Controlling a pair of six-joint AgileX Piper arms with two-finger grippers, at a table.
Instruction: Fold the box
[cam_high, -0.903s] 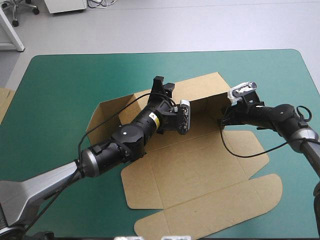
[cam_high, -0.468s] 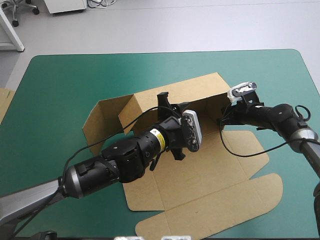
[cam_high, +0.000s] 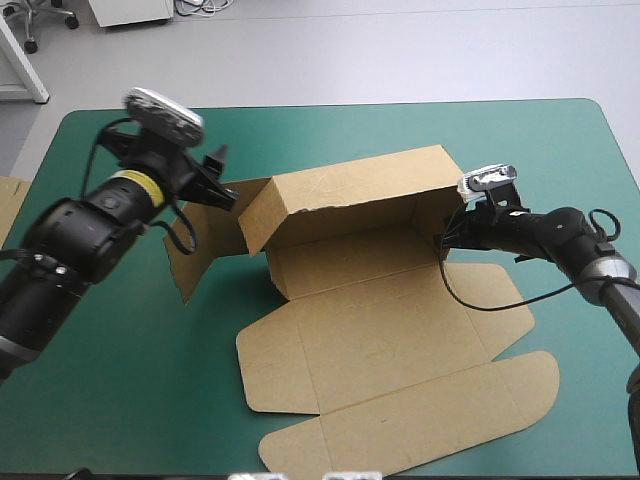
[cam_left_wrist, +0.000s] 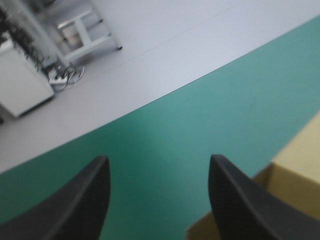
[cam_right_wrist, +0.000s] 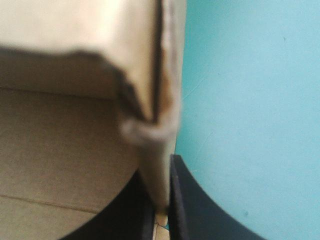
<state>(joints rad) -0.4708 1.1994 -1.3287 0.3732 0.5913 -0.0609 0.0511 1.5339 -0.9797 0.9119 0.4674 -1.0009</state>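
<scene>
a table under a smooth teal-green cover (cam_high: 120, 330) fills the high view, its far edge rounded at the corners. at the table's left edge a small edge of brown board (cam_high: 8, 205) pokes into sight.

the left arm comes in over the left part of the table, raised above the cover, and the left gripper (cam_high: 217, 177) with its two broad black curved fingers hangs just beside the box's left end flap, not touching it. in the left wrist view that left gripper (cam_left_wrist: 158, 165) stands wide apart with nothing between the fingers, only bare cover ahead, and a corner of the box (cam_left_wrist: 295, 167) shows off to one side.

the box (cam_high: 385, 345), a cut sheet of brown corrugated board, lies at the middle of the table. its left end flap (cam_high: 200, 245) stands up and splays outward. the long back wall (cam_high: 350, 195) is raised and leans over the floor panel. the lid and its tabs (cam_high: 400, 425) lie flat on the cover toward the near edge.

at the box's right end a short wall (cam_high: 432, 215) stands upright. the right gripper (cam_high: 446, 240) reaches in from the right and pinches this wall. in the right wrist view the right gripper (cam_right_wrist: 161, 202) is all but closed, the board's edge (cam_right_wrist: 155, 100) clamped between the black fingers (cam_right_wrist: 185, 205), with box floor on one side and cover on the other.
</scene>
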